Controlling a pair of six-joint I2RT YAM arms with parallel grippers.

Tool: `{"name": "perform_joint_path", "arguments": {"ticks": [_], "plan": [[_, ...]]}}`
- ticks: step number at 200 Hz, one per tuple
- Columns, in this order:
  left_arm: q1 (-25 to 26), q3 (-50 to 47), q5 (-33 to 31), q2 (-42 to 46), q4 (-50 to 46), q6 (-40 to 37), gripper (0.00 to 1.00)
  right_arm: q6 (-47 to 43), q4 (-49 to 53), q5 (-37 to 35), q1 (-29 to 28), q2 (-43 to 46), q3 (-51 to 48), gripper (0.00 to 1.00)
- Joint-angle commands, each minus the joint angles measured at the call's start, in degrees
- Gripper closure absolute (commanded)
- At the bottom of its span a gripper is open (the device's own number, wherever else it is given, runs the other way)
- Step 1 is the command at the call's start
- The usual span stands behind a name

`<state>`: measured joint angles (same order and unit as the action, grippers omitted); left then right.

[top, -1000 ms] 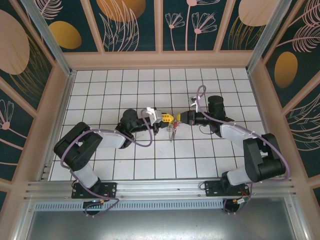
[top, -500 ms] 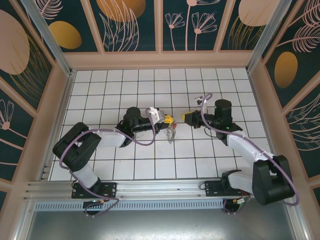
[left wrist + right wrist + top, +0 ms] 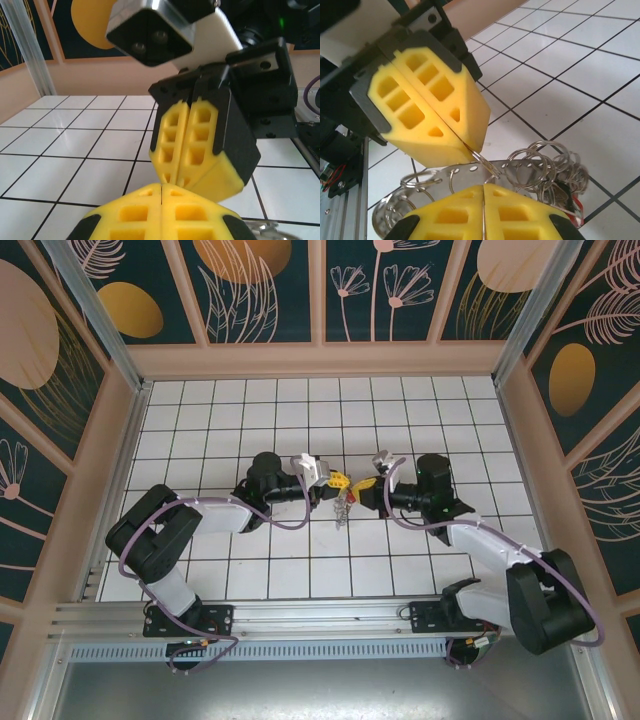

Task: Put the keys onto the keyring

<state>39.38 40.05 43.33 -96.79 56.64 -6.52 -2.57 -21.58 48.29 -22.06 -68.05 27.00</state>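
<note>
Top external view: the two arms reach in from either side and meet near the middle of the white-tiled table (image 3: 200,420), well apart from its edges. The left end effector (image 3: 338,480) has its yellow fingers pressed together, and the keyring (image 3: 343,508) hangs just below and between the two tips. In the right wrist view that left end effector (image 3: 465,144) pinches a thin wire of the keyring (image 3: 530,167) at its very tip. The loop and its cluster of small silvery rings dangle beneath, in the air well above the tiles. Holding it up this way probably steadies the loop and presents it to the other arm. Further right, the right end effector (image 3: 362,485) points at its partner almost tip to tip, its own fingers (image 3: 445,215) also pressed together — whether anything sits between them I cannot tell. It likely stands this close because threading so thin a wire needs both tips at the same spot. The keys are too small to pick out for certain among the rings.
</note>
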Motion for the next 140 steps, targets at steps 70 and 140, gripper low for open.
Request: {"name": "perform_joint_path", "arguments": {"ticks": [70,140], "plan": [[0.27,1.92,3.24,-0.01,5.55,2.83,1.0,-1.52,-3.32,-11.24,-0.83,3.03,-1.51,0.92],[0.34,2.02,0.71,1.3,-0.44,-1.01,1.0,-2.26,-1.16,-14.52,0.33,9.7,-4.22,0.85]]}}
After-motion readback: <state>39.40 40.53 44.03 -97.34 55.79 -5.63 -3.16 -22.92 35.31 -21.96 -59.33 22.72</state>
